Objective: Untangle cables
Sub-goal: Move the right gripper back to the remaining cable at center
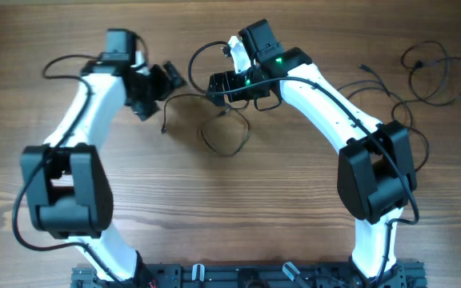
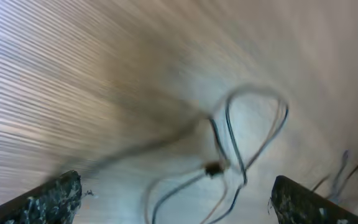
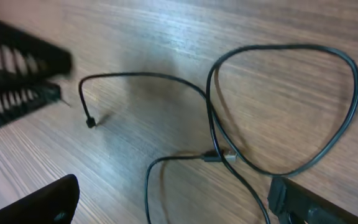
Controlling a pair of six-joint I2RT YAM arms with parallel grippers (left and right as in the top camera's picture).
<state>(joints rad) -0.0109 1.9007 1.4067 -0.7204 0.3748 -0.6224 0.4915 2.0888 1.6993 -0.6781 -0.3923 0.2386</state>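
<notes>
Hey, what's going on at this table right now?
Two robot arms are working on untangling thin black cables on a wooden table. The left gripper and the right gripper are both open and hover near a looped cable at the middle of the table; neither is holding it. A second loose cable bundle lies apart on the right arm's side, with nothing touching it.

From here, all I see apart from the job is the desk [image 1: 230,208], a brown wood-grain top with its grain running left to right. A black rail [image 1: 214,277] runs along its near edge.
</notes>
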